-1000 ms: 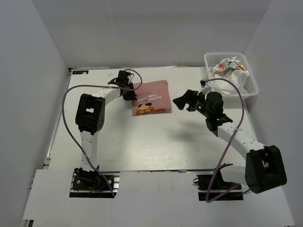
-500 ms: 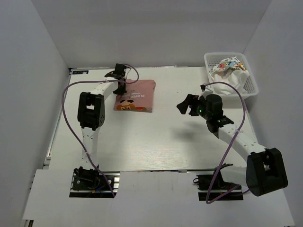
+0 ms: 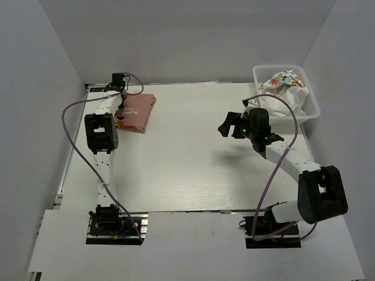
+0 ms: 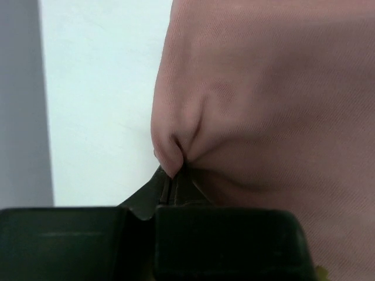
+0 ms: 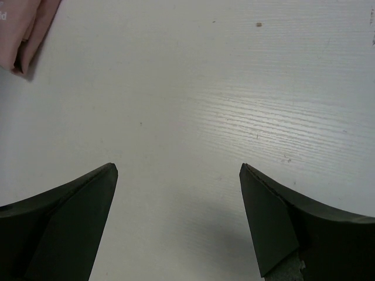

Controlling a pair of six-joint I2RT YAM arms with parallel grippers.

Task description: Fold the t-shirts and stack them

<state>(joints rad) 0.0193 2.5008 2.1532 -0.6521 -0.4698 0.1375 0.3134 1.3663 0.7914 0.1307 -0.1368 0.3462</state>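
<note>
A folded dusty pink t-shirt [image 3: 136, 112] with a small colourful print lies at the table's far left. My left gripper [image 3: 122, 97] is shut on its far left edge; in the left wrist view the pink cloth [image 4: 263, 99] puckers where the closed jaws pinch it at the gripper [image 4: 173, 173]. White t-shirts, one with a multicoloured print [image 3: 281, 82], sit bunched in the basket at the far right. My right gripper [image 3: 230, 127] hovers open over bare table right of centre, and in the right wrist view it [image 5: 179, 170] holds nothing, with a corner of the pink t-shirt [image 5: 26, 29] at top left.
A white plastic lattice basket [image 3: 310, 111] stands at the table's far right corner. White walls close in the table on the left, back and right. Purple cables loop from both arms.
My left gripper closed on the pink t-shirt and dragged it from the table's middle back to the far left. The right gripper drifted slightly down and stayed open.
</note>
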